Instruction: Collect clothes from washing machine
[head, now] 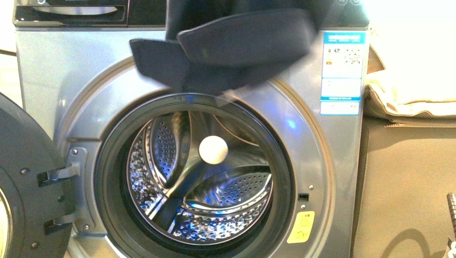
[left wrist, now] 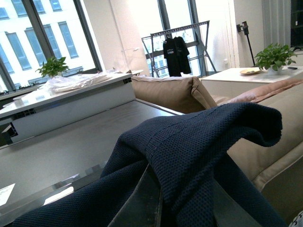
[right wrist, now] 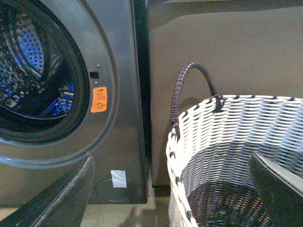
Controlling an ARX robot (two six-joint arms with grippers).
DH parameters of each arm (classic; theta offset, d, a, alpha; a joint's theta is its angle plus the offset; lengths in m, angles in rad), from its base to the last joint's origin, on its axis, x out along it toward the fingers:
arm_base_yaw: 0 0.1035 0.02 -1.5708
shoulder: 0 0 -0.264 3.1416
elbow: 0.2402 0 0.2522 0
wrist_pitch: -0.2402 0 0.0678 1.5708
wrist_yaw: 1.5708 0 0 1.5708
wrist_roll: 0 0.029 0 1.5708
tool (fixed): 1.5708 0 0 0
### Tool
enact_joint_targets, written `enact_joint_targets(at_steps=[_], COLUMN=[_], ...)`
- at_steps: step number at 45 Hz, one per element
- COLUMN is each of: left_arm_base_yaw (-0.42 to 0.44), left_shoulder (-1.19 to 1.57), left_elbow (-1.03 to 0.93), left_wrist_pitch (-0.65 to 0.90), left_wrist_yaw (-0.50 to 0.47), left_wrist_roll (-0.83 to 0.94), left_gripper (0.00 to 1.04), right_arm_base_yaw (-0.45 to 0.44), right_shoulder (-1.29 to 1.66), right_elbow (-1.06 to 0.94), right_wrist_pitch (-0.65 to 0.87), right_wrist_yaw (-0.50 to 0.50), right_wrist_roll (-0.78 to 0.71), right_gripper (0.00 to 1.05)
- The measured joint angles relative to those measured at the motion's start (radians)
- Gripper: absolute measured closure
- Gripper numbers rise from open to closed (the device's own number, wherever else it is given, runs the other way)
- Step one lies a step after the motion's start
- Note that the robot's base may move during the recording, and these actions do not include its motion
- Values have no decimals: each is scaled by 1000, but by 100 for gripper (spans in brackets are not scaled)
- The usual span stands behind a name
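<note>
The dark navy clothes (head: 231, 48) hang high in front of the washing machine's black control panel, above the porthole. In the left wrist view they (left wrist: 189, 151) drape over my left gripper (left wrist: 182, 208), which is shut on them above the machine's top. The grey washing machine (head: 59, 70) has its door (head: 21, 183) swung open to the left. Its steel drum (head: 215, 199) shows no fabric inside. My right gripper (right wrist: 170, 194) is open and empty, over the near rim of the woven basket (right wrist: 246, 123), beside the washer's front (right wrist: 123, 94).
A white round knob (head: 213, 149) shows mid-drum. Beige cushions (head: 414, 80) lie right of the machine. The basket's dark handle (right wrist: 191, 78) arches up near the washer's corner. An orange sticker (right wrist: 99, 99) sits by the porthole rim. A sofa (left wrist: 175, 92) is behind.
</note>
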Motion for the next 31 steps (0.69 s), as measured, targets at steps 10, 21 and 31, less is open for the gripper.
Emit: enact_joint_targets(at_steps=[10, 21, 31], left_arm_base_yaw=[6, 6, 6], left_shoulder=[5, 5, 6], left_elbow=[0, 0, 0], left_wrist_pitch=[-1, -1, -1], left_wrist_yaw=[-4, -3, -3], left_wrist_roll=[0, 0, 0], left_gripper=[95, 95, 95], right_arm_base_yaw=[0, 0, 0], right_shoulder=[0, 0, 0], right_elbow=[0, 0, 0], right_wrist_pitch=[0, 0, 0], right_wrist_yaw=[0, 0, 0], right_wrist_roll=[0, 0, 0], right_gripper=[8, 8, 8])
